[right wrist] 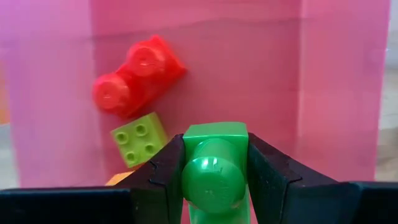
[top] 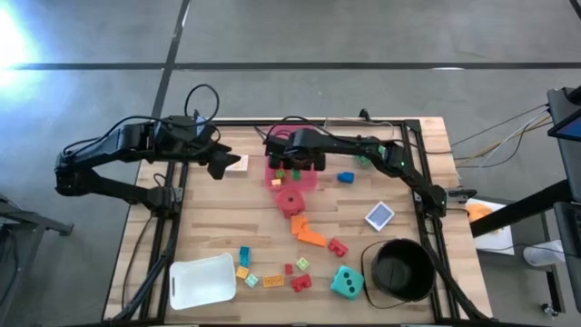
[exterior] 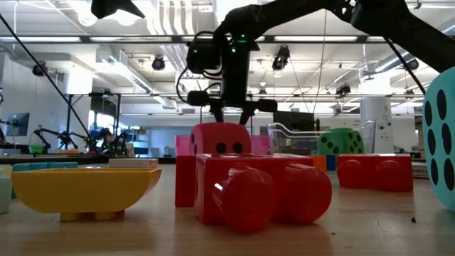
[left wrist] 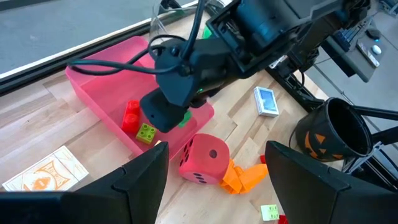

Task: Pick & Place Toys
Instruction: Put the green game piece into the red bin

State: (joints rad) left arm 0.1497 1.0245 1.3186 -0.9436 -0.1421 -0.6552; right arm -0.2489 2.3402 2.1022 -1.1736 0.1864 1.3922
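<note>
Risk first: my right gripper (right wrist: 214, 171) has its fingers clamped on a green brick (right wrist: 214, 163) above the pink tray (right wrist: 323, 81), and released there it may bounce off the red brick (right wrist: 138, 74) or lime brick (right wrist: 139, 139) below. My left gripper (left wrist: 214, 180) waits beside the tray, fingers apart and empty.

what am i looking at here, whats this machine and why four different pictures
Two dark robot arms work at a wooden table, sorting toys. One picture looks down from above, one looks level across the tabletop, and two come from cameras on the arms' wrists. The right tool hangs over the pink tray, shut on a green brick; a red brick and a lime brick already lie in the tray. The left tool waits open beside it, empty. A red die, a teal die, scattered bricks and a black bucket sit on the table.
</note>
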